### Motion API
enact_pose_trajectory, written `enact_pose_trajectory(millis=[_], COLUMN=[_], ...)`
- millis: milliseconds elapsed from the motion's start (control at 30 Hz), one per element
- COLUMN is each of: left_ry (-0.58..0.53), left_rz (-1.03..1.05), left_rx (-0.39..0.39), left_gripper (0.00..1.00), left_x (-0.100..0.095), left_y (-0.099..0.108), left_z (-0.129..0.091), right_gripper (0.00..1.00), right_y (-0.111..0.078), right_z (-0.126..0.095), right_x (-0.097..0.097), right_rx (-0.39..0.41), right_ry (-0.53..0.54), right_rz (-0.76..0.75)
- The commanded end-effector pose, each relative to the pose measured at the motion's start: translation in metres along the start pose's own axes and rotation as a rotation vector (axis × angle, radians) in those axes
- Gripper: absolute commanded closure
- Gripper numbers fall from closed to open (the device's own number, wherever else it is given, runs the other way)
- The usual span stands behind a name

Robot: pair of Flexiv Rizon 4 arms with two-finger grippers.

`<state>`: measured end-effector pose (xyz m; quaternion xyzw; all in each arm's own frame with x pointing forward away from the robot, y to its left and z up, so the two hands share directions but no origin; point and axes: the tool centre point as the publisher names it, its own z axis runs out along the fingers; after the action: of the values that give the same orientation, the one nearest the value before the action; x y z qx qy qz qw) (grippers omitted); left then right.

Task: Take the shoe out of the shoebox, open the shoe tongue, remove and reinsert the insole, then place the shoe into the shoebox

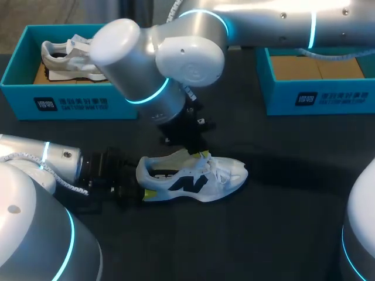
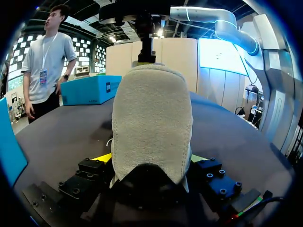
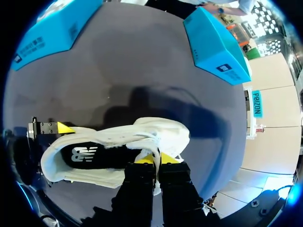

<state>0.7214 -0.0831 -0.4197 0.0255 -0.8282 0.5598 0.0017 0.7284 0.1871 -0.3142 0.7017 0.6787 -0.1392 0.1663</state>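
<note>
Right now I judge the tongue-opening step is in hand: the shoe [image 1: 193, 178] sits on the table, out in front of both shoeboxes. My left gripper [image 1: 139, 190] clamps its heel [image 2: 151, 123], one yellow fingertip [image 2: 102, 157] pressed on each side. My right gripper [image 1: 198, 151] comes down from above with its jaws narrow, apparently pinching the tongue [image 3: 149, 144] near the laces. The next move calls for lifting the tongue up and toward the toe while the left side holds steady, so the opening widens enough to reach the insole. I can see the insole; it is dark with a white logo. The pinch itself is hidden behind the right fingers, and my right arm covers part of the left shoebox [image 1: 70, 106], where a second shoe [image 1: 65, 58] lies.
</note>
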Motion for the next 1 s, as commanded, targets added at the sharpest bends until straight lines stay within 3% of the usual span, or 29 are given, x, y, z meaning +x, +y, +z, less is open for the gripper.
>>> enact_pose_trajectory(millis=[33, 333, 633, 900, 933, 1000], left_ry=[-0.003, -0.003, -0.003, -0.003, -0.003, -0.003], left_rz=[0.001, 0.001, 0.001, 0.001, 0.001, 0.001], left_rx=[0.001, 0.001, 0.001, 0.001, 0.001, 0.001], left_gripper=[1.0, 1.0, 1.0, 1.0, 1.0, 1.0], left_x=[0.002, 0.002, 0.002, 0.002, 0.002, 0.002], left_y=[0.003, 0.003, 0.003, 0.003, 0.003, 0.003], left_z=[0.003, 0.003, 0.003, 0.003, 0.003, 0.003], right_gripper=[1.0, 1.0, 1.0, 1.0, 0.95, 0.64], right_y=[0.0, 0.006, 0.009, 0.007, 0.007, 0.007], right_z=[0.0, 0.01, 0.035, 0.061, 0.065, 0.07], right_x=[-0.016, -0.035, -0.053, -0.055, -0.055, -0.055], right_rx=[-0.007, 0.02, 0.056, 0.083, 0.087, 0.088], right_ry=[0.005, -0.078, -0.154, -0.156, -0.154, -0.147], right_rz=[0.004, -0.012, -0.031, -0.052, -0.05, -0.05])
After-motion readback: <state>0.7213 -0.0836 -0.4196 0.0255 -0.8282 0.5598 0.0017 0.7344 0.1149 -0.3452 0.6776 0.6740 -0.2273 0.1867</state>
